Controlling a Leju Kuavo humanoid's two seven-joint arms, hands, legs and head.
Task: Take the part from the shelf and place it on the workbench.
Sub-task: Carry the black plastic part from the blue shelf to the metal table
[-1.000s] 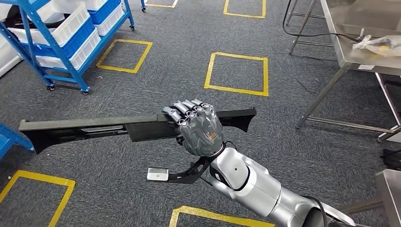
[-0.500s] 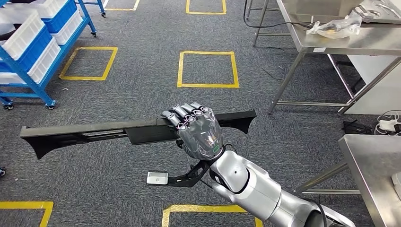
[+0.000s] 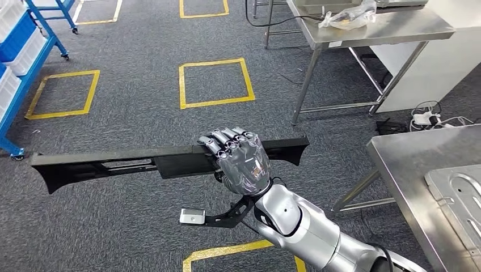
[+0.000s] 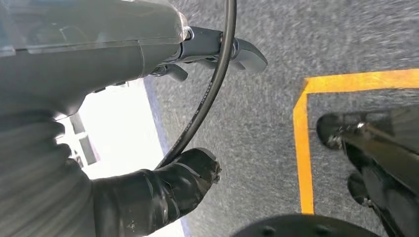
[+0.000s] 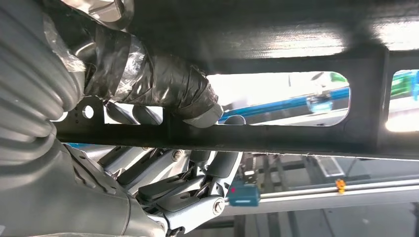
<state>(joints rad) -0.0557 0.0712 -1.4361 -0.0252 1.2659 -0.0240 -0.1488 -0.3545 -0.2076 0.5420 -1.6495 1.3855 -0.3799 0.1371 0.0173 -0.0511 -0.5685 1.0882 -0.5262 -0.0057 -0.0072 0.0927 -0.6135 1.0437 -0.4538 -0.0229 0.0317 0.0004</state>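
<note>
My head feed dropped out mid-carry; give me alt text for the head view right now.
The right hand grips a long black part, held level above grey carpet marked with yellow tape squares. A steel workbench stands at the right edge, another steel table farther off, and a blue shelf at far left.

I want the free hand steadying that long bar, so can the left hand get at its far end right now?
Probably yes: nothing sits between it and the bar, whose free end juts out over bare carpet while the right hand grips it.
</note>
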